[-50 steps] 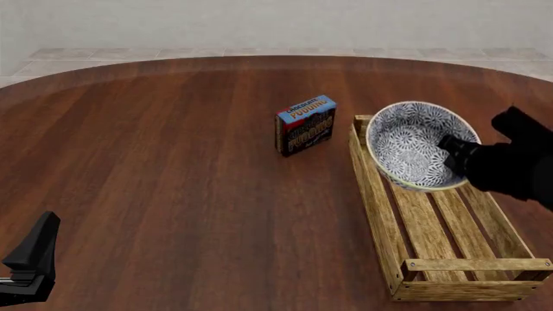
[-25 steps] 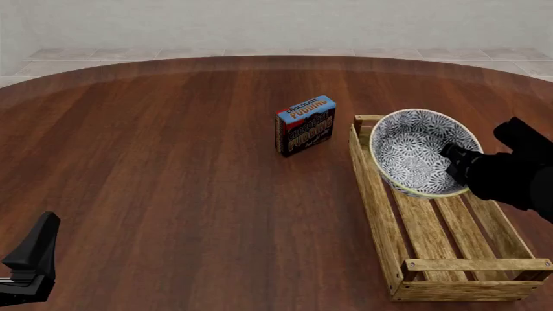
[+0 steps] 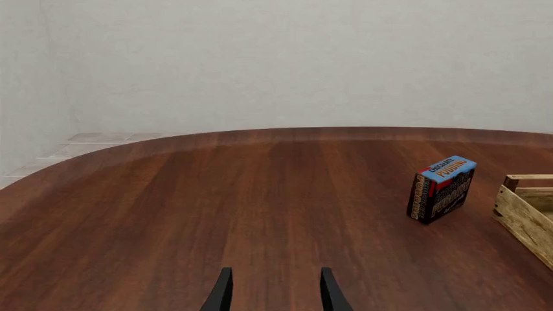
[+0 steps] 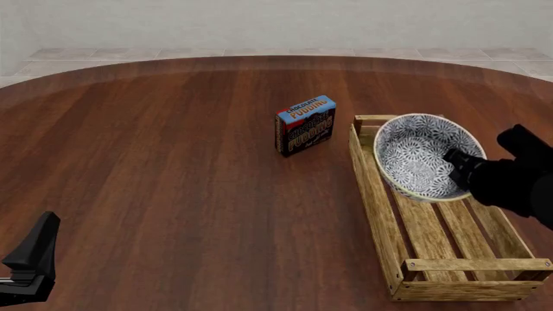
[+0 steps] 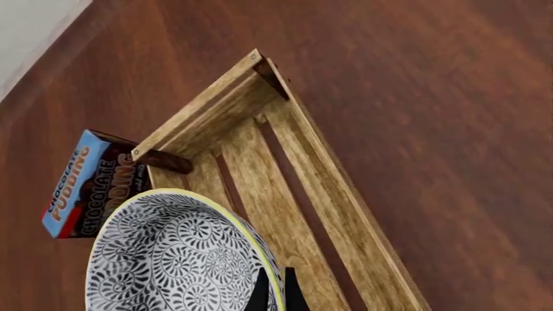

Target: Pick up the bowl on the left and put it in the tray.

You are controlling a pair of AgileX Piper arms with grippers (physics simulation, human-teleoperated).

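Observation:
The blue-patterned bowl (image 4: 417,154) with a cream rim hangs tilted over the far end of the light-wood slatted tray (image 4: 372,194). My right gripper (image 4: 455,163) is shut on the bowl's right rim. Looking along the right wrist, the bowl (image 5: 173,259) fills the lower part and my right gripper (image 5: 274,286) pinches its rim, with the tray (image 5: 320,175) beneath. Whether the bowl touches the slats cannot be told. My left gripper (image 4: 35,256) rests at the near left edge; in its wrist view the left gripper (image 3: 274,275) is open over bare wood.
A blue-topped pudding box (image 4: 305,125) stands upright just left of the tray's far end, and it also shows as the pudding box (image 3: 441,188) beside the tray's corner (image 3: 525,210). The round wooden table (image 4: 155,168) spreads left of it.
The right gripper has lowered the bowl toward the far end of the tray and drawn it slightly right. The left arm has stayed still.

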